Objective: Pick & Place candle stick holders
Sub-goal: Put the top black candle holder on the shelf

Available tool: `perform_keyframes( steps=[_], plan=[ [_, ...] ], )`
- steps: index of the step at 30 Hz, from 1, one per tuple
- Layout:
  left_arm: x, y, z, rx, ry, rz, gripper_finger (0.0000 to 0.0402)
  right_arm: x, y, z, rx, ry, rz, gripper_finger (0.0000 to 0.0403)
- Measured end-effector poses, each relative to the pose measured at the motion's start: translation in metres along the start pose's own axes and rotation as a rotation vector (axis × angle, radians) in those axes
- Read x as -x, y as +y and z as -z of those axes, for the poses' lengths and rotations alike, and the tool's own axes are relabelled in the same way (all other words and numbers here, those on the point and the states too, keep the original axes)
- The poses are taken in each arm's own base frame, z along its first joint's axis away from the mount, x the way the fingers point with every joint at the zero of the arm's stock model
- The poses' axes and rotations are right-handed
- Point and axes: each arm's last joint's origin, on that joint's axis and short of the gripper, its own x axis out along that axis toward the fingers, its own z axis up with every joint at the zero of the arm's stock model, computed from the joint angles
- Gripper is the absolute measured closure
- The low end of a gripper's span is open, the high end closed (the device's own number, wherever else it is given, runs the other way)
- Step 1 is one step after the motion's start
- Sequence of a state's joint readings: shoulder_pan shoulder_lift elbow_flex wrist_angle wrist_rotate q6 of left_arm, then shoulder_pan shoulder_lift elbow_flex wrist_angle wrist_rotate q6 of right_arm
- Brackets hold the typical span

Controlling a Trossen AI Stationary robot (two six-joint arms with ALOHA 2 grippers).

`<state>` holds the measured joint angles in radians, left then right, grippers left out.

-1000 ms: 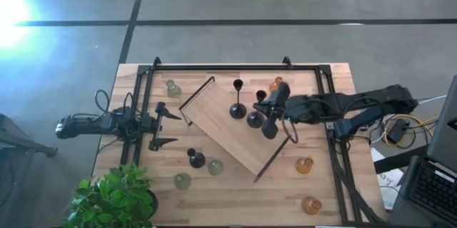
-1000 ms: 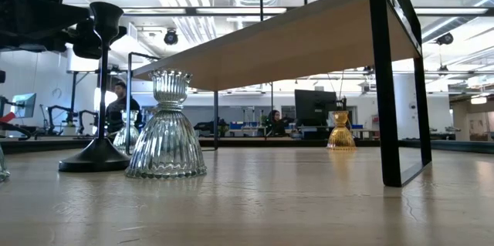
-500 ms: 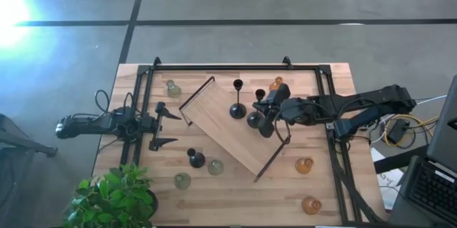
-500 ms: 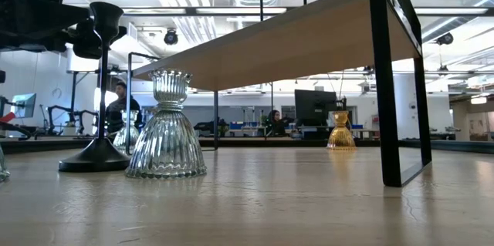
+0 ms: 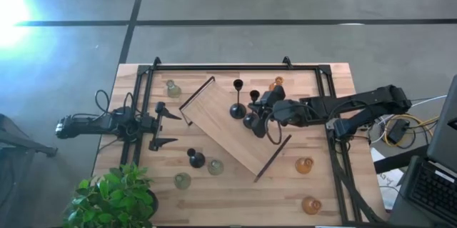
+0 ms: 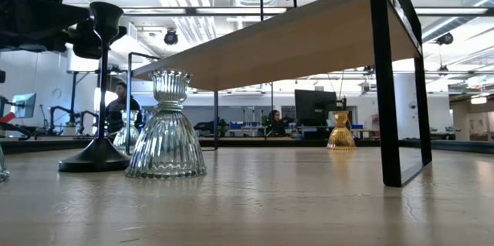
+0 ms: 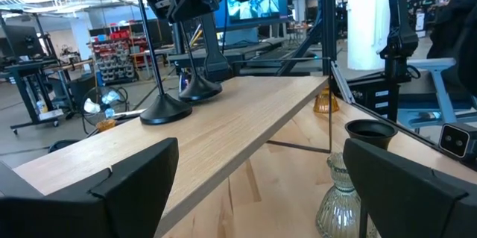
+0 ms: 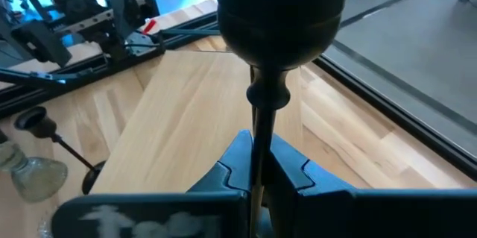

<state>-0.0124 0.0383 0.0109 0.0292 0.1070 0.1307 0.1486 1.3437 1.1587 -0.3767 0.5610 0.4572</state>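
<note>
A black candle stick holder (image 8: 282,14) sits clamped by its thin stem between the closed fingers of the right gripper (image 5: 258,119), just right of centre in the high view, over the raised wooden board (image 5: 232,136). Touching or just beside it on the board stands a second black holder (image 5: 238,106), its cup toward the top of the frame. A third black holder (image 5: 195,158) stands on the table (image 5: 335,78) at lower left of centre, with two pale green glass holders (image 5: 215,166) near it and another green one (image 5: 172,88) at upper left. An amber holder (image 5: 277,83) shows just above the right gripper, and two more amber ones (image 5: 305,164) sit at lower right. The left gripper (image 5: 166,124) waits at the left of the table, its fingers spread wide with nothing between them. A potted plant (image 5: 114,198) fills the lower left corner.
</note>
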Motion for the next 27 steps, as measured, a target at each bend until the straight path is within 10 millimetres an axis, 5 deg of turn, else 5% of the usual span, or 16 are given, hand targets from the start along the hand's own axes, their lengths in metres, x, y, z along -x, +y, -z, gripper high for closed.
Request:
perform_keyframes(
  steps=[27],
  plan=[
    [0.0000, 0.0000, 0.0000, 0.000, 0.000, 0.000, 0.0019, -0.0073, -0.0092, -0.0015, -0.005, 0.028, -0.015, 0.0394]
  ],
)
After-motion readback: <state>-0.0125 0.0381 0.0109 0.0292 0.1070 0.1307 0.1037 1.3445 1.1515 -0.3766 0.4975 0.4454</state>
